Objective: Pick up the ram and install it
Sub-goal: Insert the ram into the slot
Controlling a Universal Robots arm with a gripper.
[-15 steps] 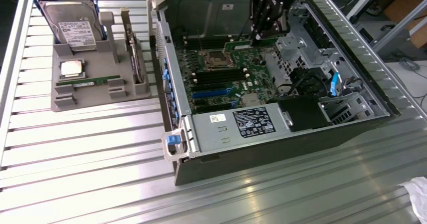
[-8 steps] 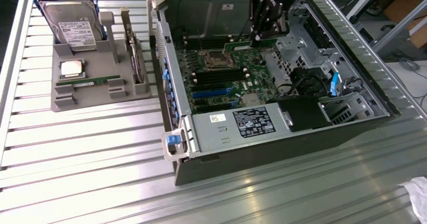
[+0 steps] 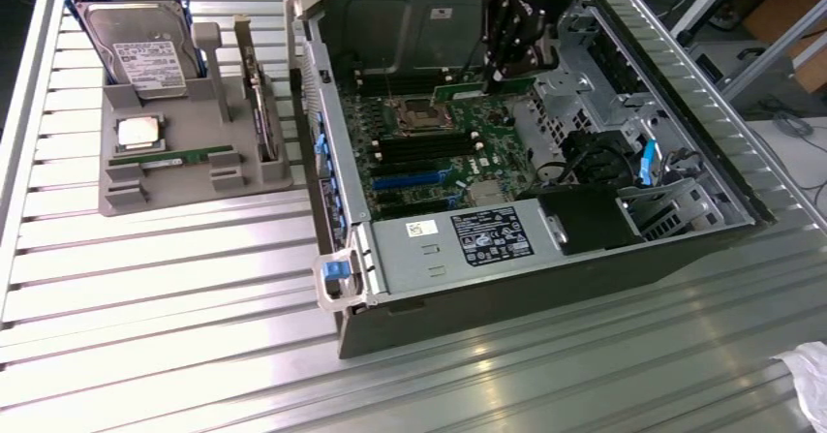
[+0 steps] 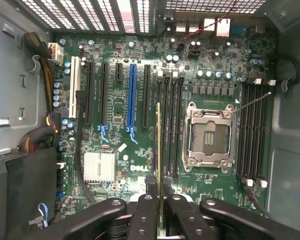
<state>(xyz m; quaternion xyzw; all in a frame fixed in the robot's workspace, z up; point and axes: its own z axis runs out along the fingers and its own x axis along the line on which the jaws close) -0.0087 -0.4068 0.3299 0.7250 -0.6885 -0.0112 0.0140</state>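
The ram (image 4: 159, 150) is a thin green stick seen edge-on, and my gripper (image 4: 160, 212) is shut on its upper end. It hangs above the black memory slots (image 4: 171, 125) beside the empty CPU socket (image 4: 210, 137), apart from the board. From the exterior view, my gripper (image 3: 506, 65) reaches down into the open computer case (image 3: 349, 210) at the back, with the green ram (image 3: 472, 89) below its fingers. A second green ram stick (image 3: 174, 158) lies in the grey holder (image 3: 155, 196) on the exterior view's left.
The holder also carries a hard drive (image 3: 139, 41) and a square silver CPU (image 3: 138, 133). Inside the case are a power supply (image 3: 472, 239), blue and black expansion slots (image 4: 132, 95), a small heatsink (image 4: 100, 166) and cable bundles (image 4: 40, 135). More memory slots (image 4: 255, 130) flank the socket's other side.
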